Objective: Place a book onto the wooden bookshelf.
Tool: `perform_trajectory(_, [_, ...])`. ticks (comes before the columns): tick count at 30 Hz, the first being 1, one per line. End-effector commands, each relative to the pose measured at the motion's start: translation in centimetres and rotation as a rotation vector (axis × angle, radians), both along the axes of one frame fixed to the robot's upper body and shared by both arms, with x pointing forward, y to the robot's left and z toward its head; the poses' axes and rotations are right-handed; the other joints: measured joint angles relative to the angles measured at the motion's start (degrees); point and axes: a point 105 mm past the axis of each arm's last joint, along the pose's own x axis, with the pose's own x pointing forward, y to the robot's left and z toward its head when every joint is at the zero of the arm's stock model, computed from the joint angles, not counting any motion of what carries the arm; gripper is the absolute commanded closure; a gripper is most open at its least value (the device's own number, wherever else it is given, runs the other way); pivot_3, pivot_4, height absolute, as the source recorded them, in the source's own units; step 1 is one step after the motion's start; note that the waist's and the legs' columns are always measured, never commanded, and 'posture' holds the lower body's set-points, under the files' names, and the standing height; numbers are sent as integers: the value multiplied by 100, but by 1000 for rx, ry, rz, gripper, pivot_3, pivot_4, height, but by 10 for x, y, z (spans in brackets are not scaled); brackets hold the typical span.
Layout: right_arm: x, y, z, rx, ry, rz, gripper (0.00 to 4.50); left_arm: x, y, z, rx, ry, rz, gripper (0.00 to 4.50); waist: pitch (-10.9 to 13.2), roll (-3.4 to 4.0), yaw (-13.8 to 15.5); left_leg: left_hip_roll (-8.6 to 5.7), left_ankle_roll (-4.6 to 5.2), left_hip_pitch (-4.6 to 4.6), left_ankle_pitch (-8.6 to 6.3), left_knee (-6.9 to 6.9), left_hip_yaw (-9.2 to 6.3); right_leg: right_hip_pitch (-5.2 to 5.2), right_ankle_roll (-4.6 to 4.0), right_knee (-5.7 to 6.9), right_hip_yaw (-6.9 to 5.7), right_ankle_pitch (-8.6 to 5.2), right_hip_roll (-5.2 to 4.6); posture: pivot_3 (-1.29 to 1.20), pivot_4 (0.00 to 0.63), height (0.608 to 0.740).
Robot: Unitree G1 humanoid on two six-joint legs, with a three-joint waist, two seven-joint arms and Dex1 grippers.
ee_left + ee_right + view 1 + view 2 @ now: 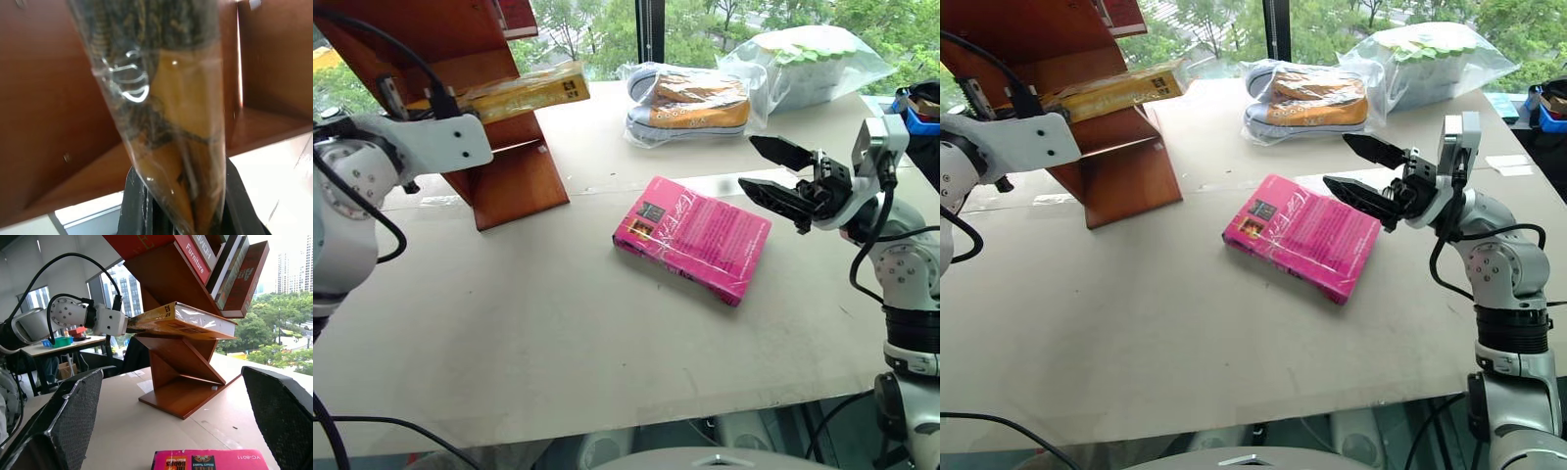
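The left hand (pixel 128 323) grips one end of the yellow book (pixel 524 92), holding it level against the wooden bookshelf (pixel 509 181). The right hand (pixel 773 174) hovers with fingers spread above the pink book (pixel 693 238) lying flat on the tabletop (pixel 558 323).
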Motion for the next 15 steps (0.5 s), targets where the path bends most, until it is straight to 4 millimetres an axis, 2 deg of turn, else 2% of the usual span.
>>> perform_trajectory(1, [6, 3, 9, -32, -44, -64, 0, -2, 7, 9, -5, -18, 36, 4489, 0, 0, -4, 0, 0, 1, 0, 1, 2, -1, 0, 3, 1, 0, 0, 0, 150, 740])
perform_trajectory(4, [12, 4, 6, -49, -24, -112, 0, -1, 8, 7, 10, -4, 44, 4489, 0, 0, -33, -1, 0, 7, 0, 6, 3, -1, 0, 15, 3, 0, 0, 0, 150, 740])
perform_trajectory(11, [11, 3, 3, -55, -16, -128, 0, 6, 6, 8, -16, 13, 55, 4489, 0, 0, -97, -3, -1, 8, 0, 11, 3, -2, -1, 27, 5, 0, 0, 0, 150, 740])
perform_trajectory(14, [11, 0, 3, -56, -18, -134, 0, 8, 3, 13, -25, 3, 54, 3316, 0, 0, -102, -4, -1, 8, 0, 11, 2, -3, -1, 27, 6, 0, 0, 0, 150, 740])
perform_trajectory(15, [11, -1, 3, -57, -18, -136, 0, 8, 3, 15, -22, -2, 56, 2755, 0, 0, -105, -4, -1, 8, 0, 11, 2, -3, -1, 27, 7, 0, 0, 0, 150, 740])
